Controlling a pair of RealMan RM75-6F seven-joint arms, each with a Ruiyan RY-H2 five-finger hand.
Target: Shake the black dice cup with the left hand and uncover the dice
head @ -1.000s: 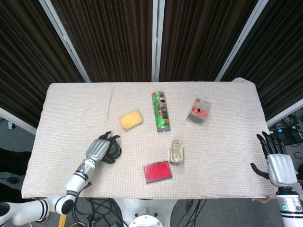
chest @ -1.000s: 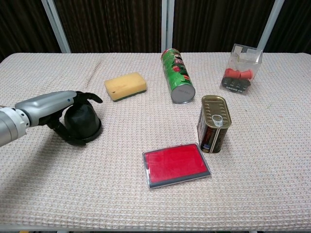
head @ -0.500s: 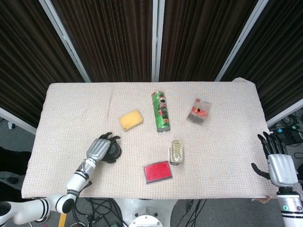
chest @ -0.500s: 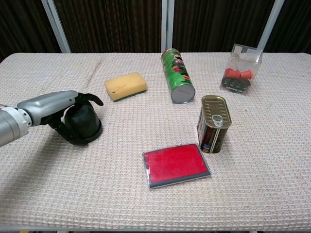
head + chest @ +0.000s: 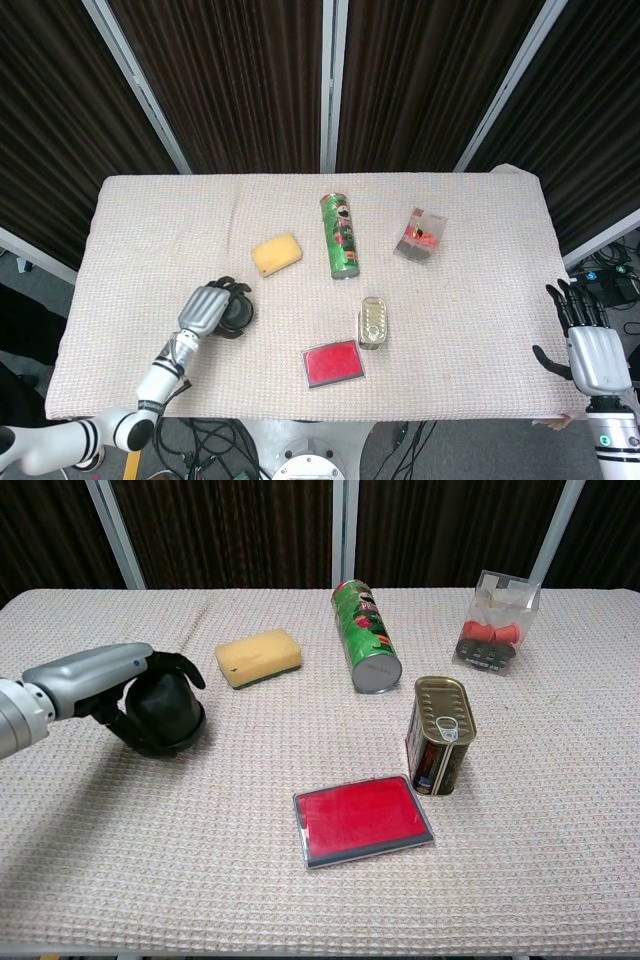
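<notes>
The black dice cup [image 5: 165, 715] is held mouth down just above the cloth at the near left, also seen as a dark round shape [image 5: 237, 315] in the head view. My left hand [image 5: 105, 675] wraps over its top and sides, fingers curled around it; the same left hand [image 5: 205, 308] shows from above. No dice are visible; the cup covers whatever is under it. My right hand [image 5: 590, 350] hangs off the table's right edge, fingers spread, holding nothing.
A yellow sponge [image 5: 258, 657] lies just right of the cup. A green tube can [image 5: 365, 648] lies on its side, a tin can [image 5: 440, 735] stands upright, a red flat case [image 5: 363, 818] lies near the front, and a clear box [image 5: 498, 620] sits far right.
My left hand has lifted the dice cup slightly off the cloth while keeping hold of it. The right hand has barely moved.
</notes>
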